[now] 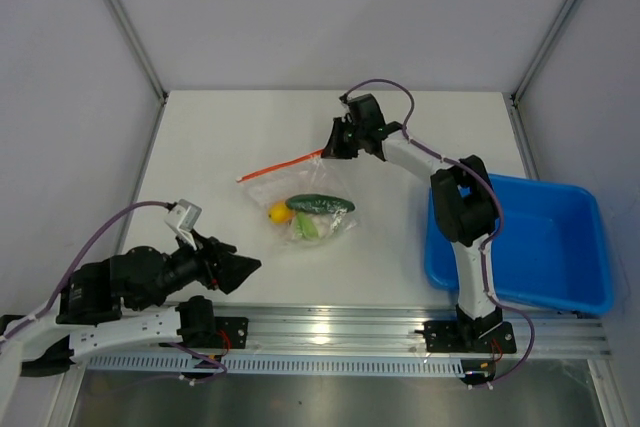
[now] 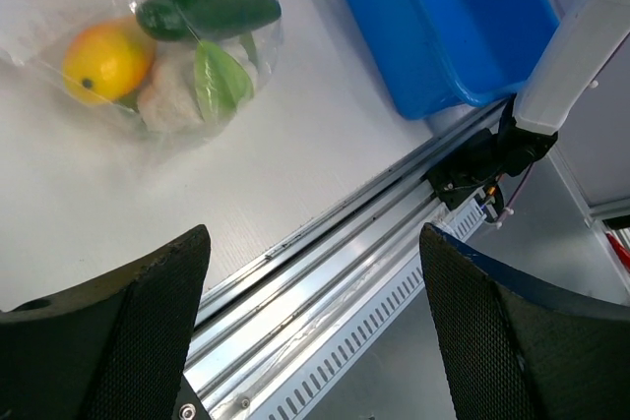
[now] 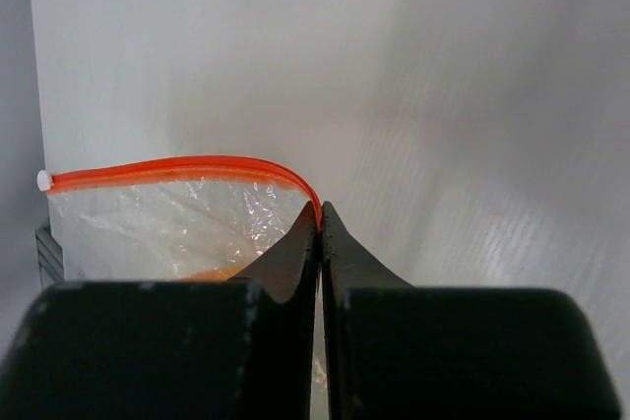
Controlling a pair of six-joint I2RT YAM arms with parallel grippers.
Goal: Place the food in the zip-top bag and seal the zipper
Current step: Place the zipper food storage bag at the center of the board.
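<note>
The clear zip-top bag lies mid-table with the dark green cucumber, the yellow-orange fruit and the pale leafy lump inside it. They also show in the left wrist view: cucumber, fruit, leafy lump. The orange-red zipper runs along the bag's far edge. My right gripper is shut on the zipper's right end. My left gripper is open and empty near the front edge, apart from the bag.
A blue plastic tray stands at the right, beside the right arm's base. A metal rail runs along the table's front edge. White walls close in the back and sides.
</note>
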